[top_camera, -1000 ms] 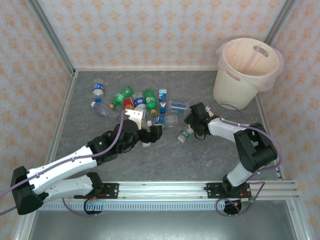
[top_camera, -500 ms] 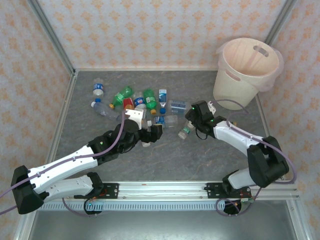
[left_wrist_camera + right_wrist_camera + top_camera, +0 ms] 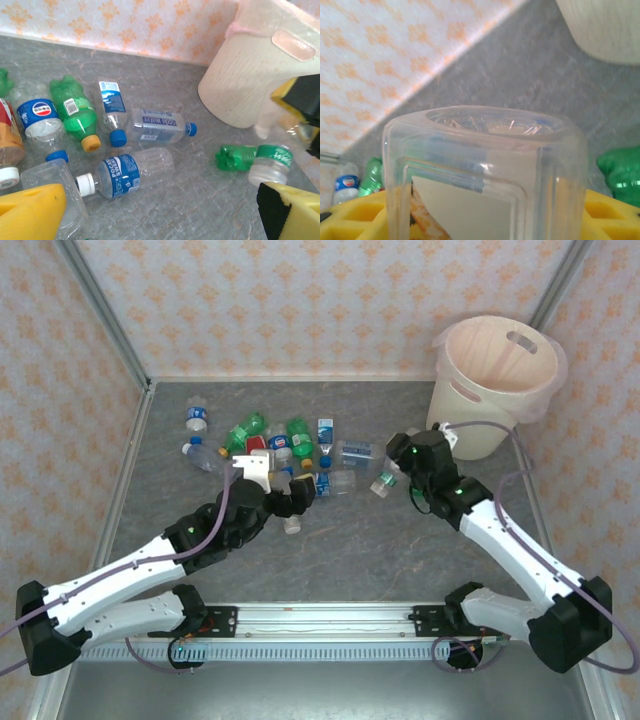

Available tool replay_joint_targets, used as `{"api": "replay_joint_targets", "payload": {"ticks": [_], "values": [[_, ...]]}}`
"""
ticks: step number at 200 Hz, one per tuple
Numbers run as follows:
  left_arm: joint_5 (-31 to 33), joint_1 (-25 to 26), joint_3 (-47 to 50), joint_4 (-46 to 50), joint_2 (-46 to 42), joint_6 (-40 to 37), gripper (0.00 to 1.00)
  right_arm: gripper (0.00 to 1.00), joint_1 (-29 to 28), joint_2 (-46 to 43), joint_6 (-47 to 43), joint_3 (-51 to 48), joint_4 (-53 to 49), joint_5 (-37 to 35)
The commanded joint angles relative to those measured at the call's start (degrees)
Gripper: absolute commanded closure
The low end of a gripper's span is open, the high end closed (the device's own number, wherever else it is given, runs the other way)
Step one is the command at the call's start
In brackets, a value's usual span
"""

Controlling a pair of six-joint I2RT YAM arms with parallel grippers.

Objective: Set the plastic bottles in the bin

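Since a second ago my right arm has stretched out. It has carried my right claw point(image 3: 392, 477) from the table's point(image 3: 330, 550) middle toward 1 o'clock, nearer the bin point(image 3: 490, 405). My left claw point(image 3: 303, 495) has slid slightly toward 11 o'clock.

My right claw is clamped on a clear bottle point(image 3: 485, 170). The yellow pads point(image 3: 355, 215) press it from both sides, and its base faces the wrist camera. From above, a green bit of that bottle pokes out at 8 o'clock of the claw. The bin stands upright in the table's far right corner, between 1 and 2 o'clock of the claw, near it but apart.

My left claw is spread wide and grips nothing; its yellow fingers point(image 3: 30, 212) sit in the bottom corners of the wrist view. From above, the loose bottles point(image 3: 285, 445) lie on their sides at 11 to 12 o'clock of this claw. In the wrist view a clear bottle without a label lies nearest, then the Pocari bottle point(image 3: 125, 175), its white cap pointing to 9 o'clock. Beyond it lie a blue-capped bottle point(image 3: 157, 125) and a green bottle point(image 3: 75, 107) with an orange cap. A crushed green bottle point(image 3: 237, 157) lies toward 3 o'clock, near the bin's foot.
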State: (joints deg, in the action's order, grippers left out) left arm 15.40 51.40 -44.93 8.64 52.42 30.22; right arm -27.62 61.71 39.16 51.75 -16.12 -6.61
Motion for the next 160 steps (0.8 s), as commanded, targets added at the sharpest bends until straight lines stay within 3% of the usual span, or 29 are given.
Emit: {"api": "replay_joint_targets", "payload": {"ticks": [1,88,160], "values": [[3.43,0.36,-1.59,-2.33,-1.66,1.38,0.01,0.39,-0.23,-1.98,-4.61,4.33,-2.33,-6.51],[3.44,0.36,-1.76,-1.35,-4.43,0.4,0.01,0.4,0.01,-1.68,-12.59,19.54,-4.6,-19.23],[1.21,0.32,-2.11,-1.57,-6.67,-1.88,0.01,0.4,7.59,5.69,-16.94,33.45,-7.42,-18.13]]}}
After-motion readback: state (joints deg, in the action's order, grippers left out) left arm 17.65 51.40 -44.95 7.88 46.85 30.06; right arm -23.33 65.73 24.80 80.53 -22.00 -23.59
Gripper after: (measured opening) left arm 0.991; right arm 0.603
